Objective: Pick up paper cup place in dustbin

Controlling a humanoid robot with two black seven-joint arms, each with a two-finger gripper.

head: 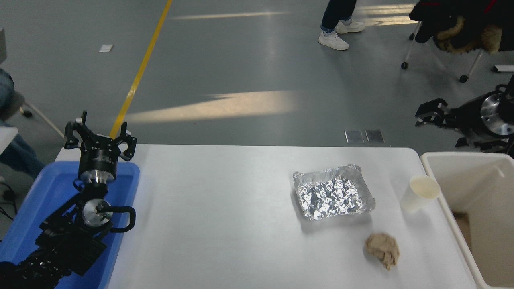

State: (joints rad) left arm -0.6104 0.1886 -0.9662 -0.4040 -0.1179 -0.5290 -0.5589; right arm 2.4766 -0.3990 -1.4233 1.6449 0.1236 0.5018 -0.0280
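Note:
The white paper cup (419,193) stands upright on the white table (225,208) near its right edge, right beside the dustbin. The dustbin (461,155) is a large cream-white bin at the table's right side, cut off by the picture's edge. My right gripper (429,114) comes in from the right edge, held high beyond the bin's far rim and up and to the right of the cup, pointing left with its fingers apart and empty. My left gripper (98,135) is parked open over the blue tray at the lower left.
A crinkled foil tray (327,171) lies left of the cup. A crumpled brown paper ball (382,249) lies in front of it. A blue plastic tray (48,188) sits at the left. A person's legs (335,24) and a chair (453,28) are on the floor beyond.

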